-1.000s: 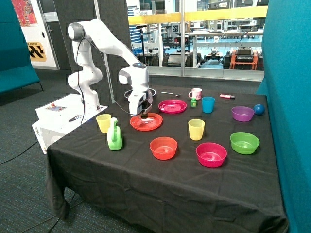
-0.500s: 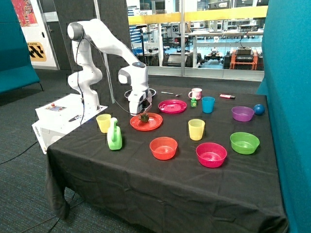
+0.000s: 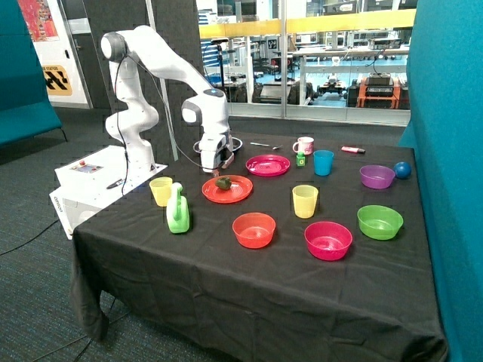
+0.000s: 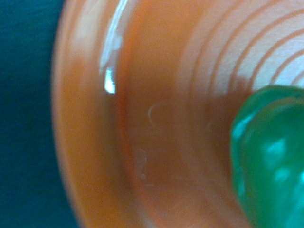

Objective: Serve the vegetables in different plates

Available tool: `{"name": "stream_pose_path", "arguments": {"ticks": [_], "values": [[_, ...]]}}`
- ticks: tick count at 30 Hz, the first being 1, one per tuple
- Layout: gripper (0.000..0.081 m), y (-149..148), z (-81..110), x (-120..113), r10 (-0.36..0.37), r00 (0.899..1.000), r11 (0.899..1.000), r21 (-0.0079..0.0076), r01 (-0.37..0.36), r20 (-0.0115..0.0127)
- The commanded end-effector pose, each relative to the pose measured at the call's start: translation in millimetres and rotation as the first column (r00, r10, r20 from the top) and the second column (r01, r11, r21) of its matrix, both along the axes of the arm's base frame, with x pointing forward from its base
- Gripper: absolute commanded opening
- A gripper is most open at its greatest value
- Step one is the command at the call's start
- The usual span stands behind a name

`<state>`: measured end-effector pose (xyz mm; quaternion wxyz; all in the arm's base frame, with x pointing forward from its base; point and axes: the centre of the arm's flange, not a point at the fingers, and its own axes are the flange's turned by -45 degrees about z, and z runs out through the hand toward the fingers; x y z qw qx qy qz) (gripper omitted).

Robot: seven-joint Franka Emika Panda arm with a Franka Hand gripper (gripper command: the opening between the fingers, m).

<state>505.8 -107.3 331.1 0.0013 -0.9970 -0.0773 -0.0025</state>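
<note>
The dark green lumpy vegetable [image 3: 223,182] lies on the red-orange plate [image 3: 234,193], loose from the gripper. The wrist view shows the same green piece [image 4: 270,156] on the plate's ridged surface [image 4: 95,142]. My gripper [image 3: 214,169] hangs just above the plate's back edge, beside the vegetable and apart from it, open and empty. The magenta-pink plate [image 3: 268,164] stands behind the red-orange one and holds nothing. The yellow-orange vegetable is out of view.
Around the plates stand a yellow cup [image 3: 160,191], a green jug [image 3: 178,210], a red bowl [image 3: 253,229], a pink bowl [image 3: 327,240], a second yellow cup [image 3: 305,200], a blue cup [image 3: 323,162] and a small green bottle [image 3: 300,158].
The gripper let go of the dark green vegetable onto the red-orange plate, then rose and drew back toward the plate's rear edge.
</note>
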Motion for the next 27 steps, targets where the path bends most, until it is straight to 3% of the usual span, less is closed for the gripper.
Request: {"name": "stream_pose_path", "arguments": {"ticks": [1,6,17,22,27], "values": [[0.0808,26.6,18.7,-16.3,0.092,0.996,0.996,-0.0029,-0.092,-0.0048],[0.0808,43.6,18.6,-24.4,0.105,0.994,0.994,-0.0029,-0.105,-0.0048],[0.0808,87.2,30.9,-47.4,0.207,0.978,0.978,-0.0029,-0.207,-0.0048],[0.0773,106.1,38.5,-58.7,0.241,0.971,0.971,-0.0029,-0.241,-0.0048],[0.0737,118.8,44.6,-64.6,0.241,0.97,0.97,-0.0029,-0.241,-0.0048]]}}
